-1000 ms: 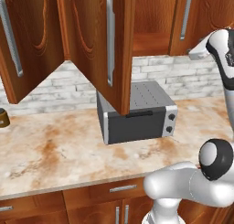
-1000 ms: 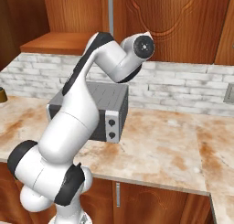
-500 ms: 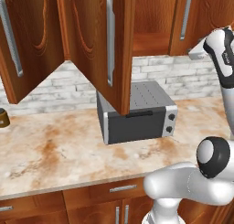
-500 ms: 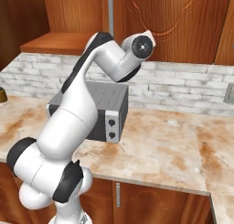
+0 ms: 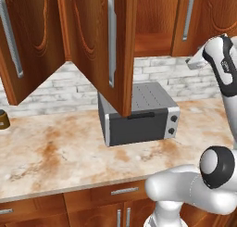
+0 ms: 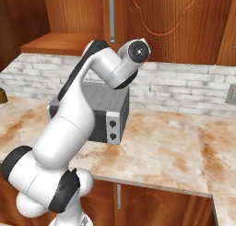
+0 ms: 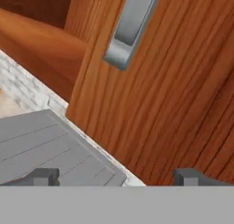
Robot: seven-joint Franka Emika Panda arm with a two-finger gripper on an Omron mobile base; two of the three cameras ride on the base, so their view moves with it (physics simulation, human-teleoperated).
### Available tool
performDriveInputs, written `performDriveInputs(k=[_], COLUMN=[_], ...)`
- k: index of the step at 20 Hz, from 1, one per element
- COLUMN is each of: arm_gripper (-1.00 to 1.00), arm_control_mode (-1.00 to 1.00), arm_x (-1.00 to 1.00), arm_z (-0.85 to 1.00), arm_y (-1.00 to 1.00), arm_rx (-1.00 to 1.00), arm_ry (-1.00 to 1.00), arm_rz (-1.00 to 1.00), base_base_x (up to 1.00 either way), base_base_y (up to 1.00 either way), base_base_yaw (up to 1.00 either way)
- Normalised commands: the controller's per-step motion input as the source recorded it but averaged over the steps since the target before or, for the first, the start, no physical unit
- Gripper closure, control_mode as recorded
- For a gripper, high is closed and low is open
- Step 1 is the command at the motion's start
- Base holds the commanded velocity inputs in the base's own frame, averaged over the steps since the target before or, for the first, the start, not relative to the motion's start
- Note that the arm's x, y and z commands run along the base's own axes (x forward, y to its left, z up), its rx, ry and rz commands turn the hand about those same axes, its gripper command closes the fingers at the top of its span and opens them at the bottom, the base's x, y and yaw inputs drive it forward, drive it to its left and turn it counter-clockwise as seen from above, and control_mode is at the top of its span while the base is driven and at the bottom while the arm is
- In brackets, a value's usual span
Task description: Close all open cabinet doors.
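Currently the gripper (image 7: 116, 176) has its fingertips (image 7: 43, 176) spread wide with nothing between them, raised close to a cabinet door (image 7: 173, 104) just under the lower end of its silver bar handle (image 7: 130, 29). Below sits a grey toaster oven (image 5: 139, 115) on the marble counter (image 5: 55, 149). Two cabinet doors (image 5: 99, 40) hang swung open above it.

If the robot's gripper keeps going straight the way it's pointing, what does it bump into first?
Most likely the open cabinet door. In the hand view, the gripper faces that wood panel just below its silver handle. The toaster oven sits lower and off to the side. Depth is hard to judge.
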Motion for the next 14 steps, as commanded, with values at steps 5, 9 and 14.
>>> performDriveInputs(k=[5,9,14], arm_gripper=[-1.00,-1.00,-1.00], arm_control_mode=[-1.00,-1.00,-1.00], arm_x=[-0.47,-0.99,-1.00], arm_z=[-0.81,-0.10,0.22], arm_y=[0.69,0.76,0.73], arm_rx=[-0.14,-0.28,-0.37], arm_ry=[-0.01,-0.12,-0.11], arm_rz=[0.10,0.01,0.01], base_base_x=[0.00,0.00,0.00], base_base_y=[0.00,0.00,0.00], base_base_yaw=[0.00,0.00,0.00])
